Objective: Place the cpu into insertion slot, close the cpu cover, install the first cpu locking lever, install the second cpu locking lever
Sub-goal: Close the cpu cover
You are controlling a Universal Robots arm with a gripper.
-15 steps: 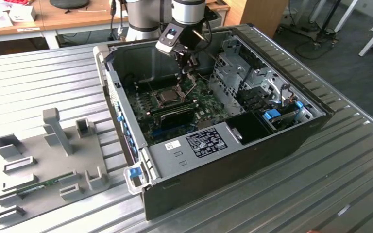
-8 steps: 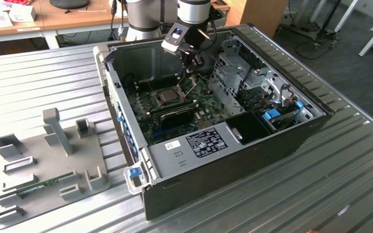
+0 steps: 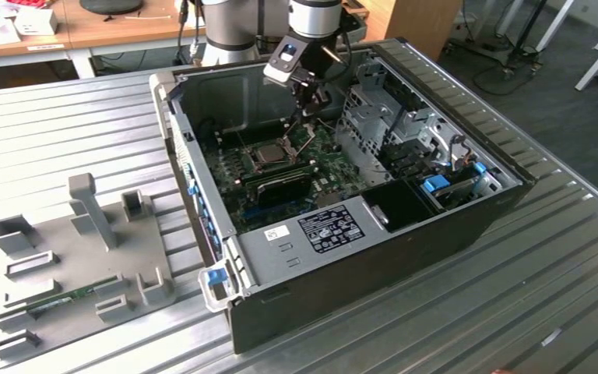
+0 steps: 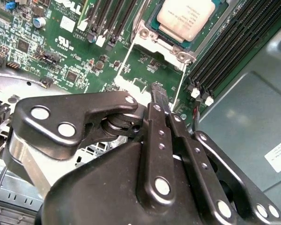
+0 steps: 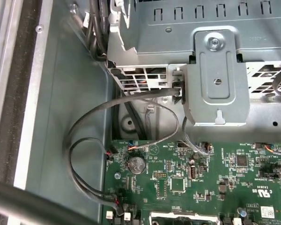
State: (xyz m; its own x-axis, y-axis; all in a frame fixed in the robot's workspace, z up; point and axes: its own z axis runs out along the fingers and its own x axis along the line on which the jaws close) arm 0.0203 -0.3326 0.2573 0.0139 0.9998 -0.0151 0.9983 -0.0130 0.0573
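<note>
The cpu [image 4: 187,16], a pale square chip, lies in the insertion slot [image 3: 271,153] on the green motherboard [image 4: 61,42] inside the open computer case. The cpu cover [image 4: 126,83], a thin silvery frame, stands tilted up from its hinge beside the slot and is not lying over the chip. In the exterior view it shows as a thin raised frame [image 3: 297,131] just under my gripper [image 3: 310,101]. In the second wrist view my gripper [image 4: 158,91] is shut, with its black fingertips pressed together at the cover's raised free edge. Whether they touch it is unclear.
Black memory slots [image 4: 225,51] run on both sides of the socket. A metal drive cage [image 5: 215,79] and looping black cables [image 5: 98,154] stand close to the arm. The case walls [image 3: 190,156] hem in the board. A grey fixture plate [image 3: 81,257] lies on the ribbed table at the exterior view's left.
</note>
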